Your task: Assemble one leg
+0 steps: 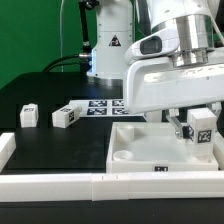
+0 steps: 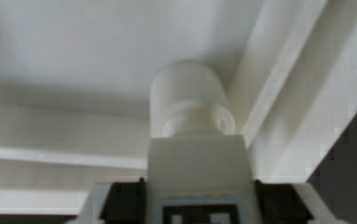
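At the exterior view's right, the tool [image 1: 198, 130] grips a small white plastic tagged leg [image 1: 202, 122] over the large white square panel [image 1: 135, 150]. Two spare legs [image 1: 30, 115] [image 1: 65, 117] lie on the black desk [image 1: 40, 95]. Seen from the wrist, the leg's [image 2: 193, 100] round peg points at the panel. This looks like the insertion step; next it needs letting go.

No words or numbers legible. One warning triangle sticker [image 1: 115, 41] on robot base [image 1: 108, 60]. Coded square tags only: marker board [image 1: 100, 106] in front of base, leg [image 1: 201, 124] toward the exterior view's right of base.
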{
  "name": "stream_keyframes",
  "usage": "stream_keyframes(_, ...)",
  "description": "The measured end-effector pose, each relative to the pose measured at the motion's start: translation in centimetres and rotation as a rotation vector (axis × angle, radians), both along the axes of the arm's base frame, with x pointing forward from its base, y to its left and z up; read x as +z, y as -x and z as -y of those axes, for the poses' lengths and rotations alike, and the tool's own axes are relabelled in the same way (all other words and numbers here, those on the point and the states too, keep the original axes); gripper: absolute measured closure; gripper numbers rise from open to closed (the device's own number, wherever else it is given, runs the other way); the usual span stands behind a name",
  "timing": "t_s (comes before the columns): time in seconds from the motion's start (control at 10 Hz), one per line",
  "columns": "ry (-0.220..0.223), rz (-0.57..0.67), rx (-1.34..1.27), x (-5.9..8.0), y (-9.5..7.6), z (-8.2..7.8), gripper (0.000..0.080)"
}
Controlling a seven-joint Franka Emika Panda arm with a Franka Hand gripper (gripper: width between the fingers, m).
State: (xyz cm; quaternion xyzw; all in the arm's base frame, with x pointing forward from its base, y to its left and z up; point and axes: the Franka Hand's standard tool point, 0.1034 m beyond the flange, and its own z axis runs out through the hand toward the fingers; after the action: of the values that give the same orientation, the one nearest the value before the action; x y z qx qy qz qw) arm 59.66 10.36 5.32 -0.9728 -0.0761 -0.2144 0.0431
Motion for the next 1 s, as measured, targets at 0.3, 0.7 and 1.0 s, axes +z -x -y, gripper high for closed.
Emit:
stream_keyframes(0.3, 0.002, 0.024, 0.003, -0.01, 0.10, -0.24, 0.0509)
stream_keyframes(0.7, 0.002, 0.024, 0.002, -0.01, 0.10, -0.22, 0.0170)
stream_keyframes(1.0, 0.002, 0.024, 0.002, -0.01, 0.10, -0.22, 0.0153)
